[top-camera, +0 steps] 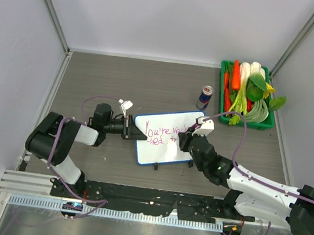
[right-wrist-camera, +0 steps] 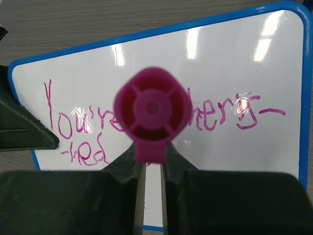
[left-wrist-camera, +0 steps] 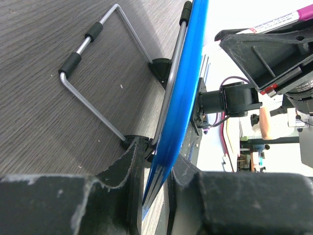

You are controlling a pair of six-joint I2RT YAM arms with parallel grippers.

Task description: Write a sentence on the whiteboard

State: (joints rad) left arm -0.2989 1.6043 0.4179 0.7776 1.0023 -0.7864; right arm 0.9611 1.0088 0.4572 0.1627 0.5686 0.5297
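**Board clamped on one side, marker held at the other**

The whiteboard [top-camera: 166, 153] stands tilted on its wire stand [left-wrist-camera: 71, 62] mid-table, between the two arms. The left gripper [left-wrist-camera: 157, 169] is pinched onto the blue rim at the board's left edge. The right gripper [right-wrist-camera: 150, 164], clamped tight around a pink marker [right-wrist-camera: 152, 110], sits just before the board's right half, the marker aimed at the sentence [right-wrist-camera: 73, 120].

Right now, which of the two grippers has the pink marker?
The right gripper, shut on the pink marker facing the whiteboard; the left gripper instead clamps that board's blue rim.
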